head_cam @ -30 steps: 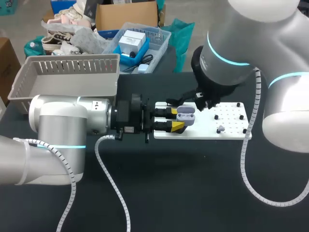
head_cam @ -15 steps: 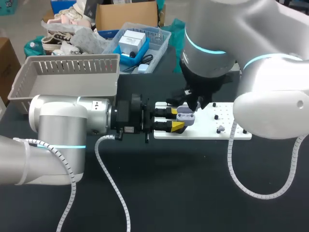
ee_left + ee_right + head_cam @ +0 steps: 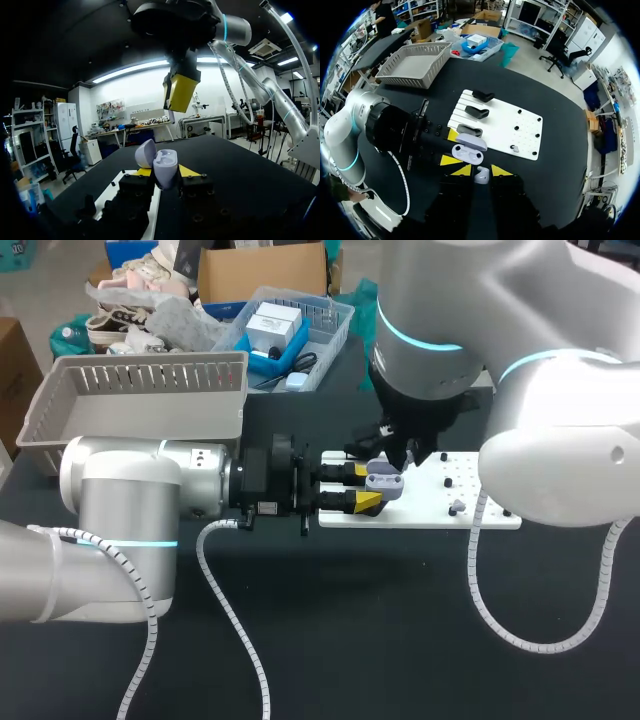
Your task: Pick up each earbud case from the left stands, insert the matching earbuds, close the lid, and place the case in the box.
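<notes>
An open lavender earbud case (image 3: 385, 481) is held over the left end of the white board (image 3: 470, 502), with my left gripper (image 3: 365, 486) shut on it from the left. In the left wrist view the case (image 3: 166, 167) sits between the yellow tips, lid up. My right gripper (image 3: 400, 453) hangs just above the case. In the right wrist view it (image 3: 481, 171) is shut on a pale earbud (image 3: 481, 177), right over the open case (image 3: 468, 154). Another earbud (image 3: 515, 148) lies on the board. Three black stands (image 3: 476, 112) line the board's left side.
A grey slatted basket (image 3: 140, 390) stands at the back left of the table. Behind it a clear bin (image 3: 290, 330) holds small boxes. The white board carries several black pegs (image 3: 495, 456) on its right half. Dark tabletop lies in front of the board.
My right arm has swung left, bringing its gripper closer over the open case. The left arm and the case have stayed in place.
</notes>
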Controlling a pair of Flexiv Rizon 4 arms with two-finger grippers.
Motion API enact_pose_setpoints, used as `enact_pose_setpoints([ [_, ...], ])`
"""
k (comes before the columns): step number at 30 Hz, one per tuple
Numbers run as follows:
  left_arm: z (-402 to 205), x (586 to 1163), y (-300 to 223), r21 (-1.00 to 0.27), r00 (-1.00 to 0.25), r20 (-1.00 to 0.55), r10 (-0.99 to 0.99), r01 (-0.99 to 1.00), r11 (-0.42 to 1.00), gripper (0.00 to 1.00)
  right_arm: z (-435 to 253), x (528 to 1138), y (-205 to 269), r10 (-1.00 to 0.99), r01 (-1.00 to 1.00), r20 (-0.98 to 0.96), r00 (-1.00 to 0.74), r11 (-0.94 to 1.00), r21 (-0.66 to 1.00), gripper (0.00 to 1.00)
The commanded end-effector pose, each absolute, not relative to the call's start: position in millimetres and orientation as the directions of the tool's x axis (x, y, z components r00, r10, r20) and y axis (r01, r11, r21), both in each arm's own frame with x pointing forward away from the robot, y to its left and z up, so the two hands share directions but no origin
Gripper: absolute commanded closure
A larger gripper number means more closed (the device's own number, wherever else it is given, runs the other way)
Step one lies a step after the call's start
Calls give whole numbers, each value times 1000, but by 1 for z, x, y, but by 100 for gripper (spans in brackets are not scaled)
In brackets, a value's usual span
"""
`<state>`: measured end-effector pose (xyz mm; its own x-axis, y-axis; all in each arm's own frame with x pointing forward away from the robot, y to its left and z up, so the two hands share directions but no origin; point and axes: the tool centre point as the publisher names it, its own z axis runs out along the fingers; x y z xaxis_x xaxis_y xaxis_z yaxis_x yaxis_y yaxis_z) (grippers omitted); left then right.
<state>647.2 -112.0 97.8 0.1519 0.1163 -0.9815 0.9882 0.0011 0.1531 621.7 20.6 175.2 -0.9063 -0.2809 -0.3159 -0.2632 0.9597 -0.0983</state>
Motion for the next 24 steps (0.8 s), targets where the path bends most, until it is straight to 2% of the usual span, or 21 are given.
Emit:
enact_pose_setpoints([
  [1,98,647,-113,154,152,-981,118,988,2,100,175,621,20,-279,-261,-320,-906,960,-100,100],
  [16,92,649,-115,145,142,-983,120,989,19,100,174,620,29,-101,-100,-358,-928,995,-21,100],
  [24,92,653,-115,148,144,-982,121,989,23,100,164,619,29,-85,-78,-333,-939,996,-33,100],
])
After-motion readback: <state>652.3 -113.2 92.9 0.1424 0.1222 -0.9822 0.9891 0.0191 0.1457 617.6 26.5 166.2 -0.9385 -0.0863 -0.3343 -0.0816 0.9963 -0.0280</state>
